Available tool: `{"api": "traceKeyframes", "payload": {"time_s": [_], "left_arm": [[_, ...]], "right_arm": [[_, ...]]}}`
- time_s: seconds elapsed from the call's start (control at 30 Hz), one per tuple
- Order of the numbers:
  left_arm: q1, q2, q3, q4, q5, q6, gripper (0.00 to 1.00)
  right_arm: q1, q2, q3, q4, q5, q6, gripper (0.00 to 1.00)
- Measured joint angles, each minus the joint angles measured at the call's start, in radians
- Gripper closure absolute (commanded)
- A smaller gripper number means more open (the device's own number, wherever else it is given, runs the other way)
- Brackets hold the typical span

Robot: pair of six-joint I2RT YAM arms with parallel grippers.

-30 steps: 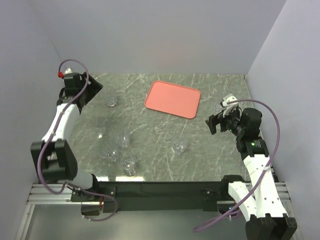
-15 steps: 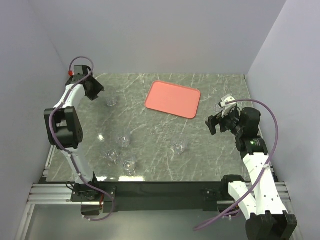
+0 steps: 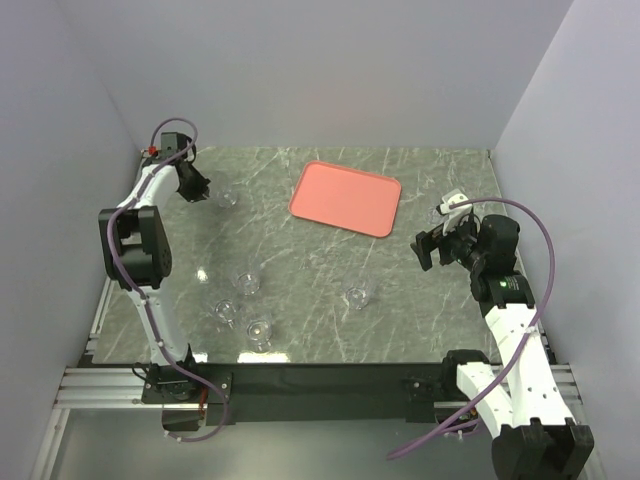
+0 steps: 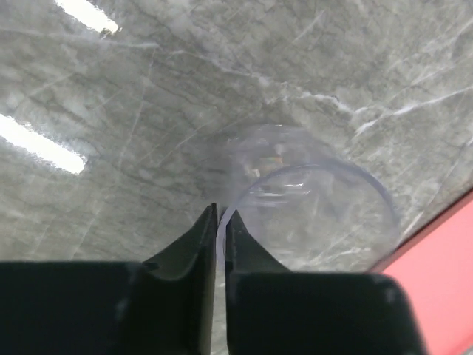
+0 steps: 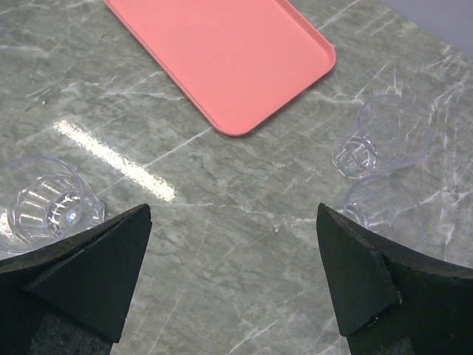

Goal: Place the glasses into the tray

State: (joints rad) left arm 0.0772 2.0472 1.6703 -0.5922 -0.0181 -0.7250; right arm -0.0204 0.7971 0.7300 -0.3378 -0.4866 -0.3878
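One glass (image 4: 310, 214), far-left on the table (image 3: 300, 300), near the tray (image 3: 345, 198): rim pinched in the closed left gripper (image 4: 219, 216). Right gripper (image 5: 233, 222) jaws wide apart, gripping nothing; three more glasses (image 5: 46, 200) stand to either side.

Left arm (image 3: 150, 190) and right arm (image 3: 515, 335) are both showing white shells broken up by black joint housings. A purple cable (image 3: 547, 255) is running along each; the left one is passing a small red fitting (image 3: 150, 150) near the wrist. Right arm is showing a tiny green light (image 3: 497, 283) and carrying a white block (image 3: 455, 198) by its wrist. Left claw (image 4: 219, 214) and right claw (image 5: 233, 214) are showing matte black, wedge-shaped fingers.
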Motion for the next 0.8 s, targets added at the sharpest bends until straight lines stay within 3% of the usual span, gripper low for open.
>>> {"api": "traceKeyframes", "payload": {"time_s": [0.4, 0.8], "left_arm": [[-0.064, -0.004, 0.008, -0.010, -0.052, 0.053, 1.00], [-0.209, -0.034, 0.026, 0.050, 0.024, 0.116, 1.00]], "right_arm": [[-0.016, -0.001, -0.003, 0.000, 0.002, -0.001, 0.02], [-0.026, -0.002, -0.003, 0.000, -0.006, -0.006, 0.02]]}}
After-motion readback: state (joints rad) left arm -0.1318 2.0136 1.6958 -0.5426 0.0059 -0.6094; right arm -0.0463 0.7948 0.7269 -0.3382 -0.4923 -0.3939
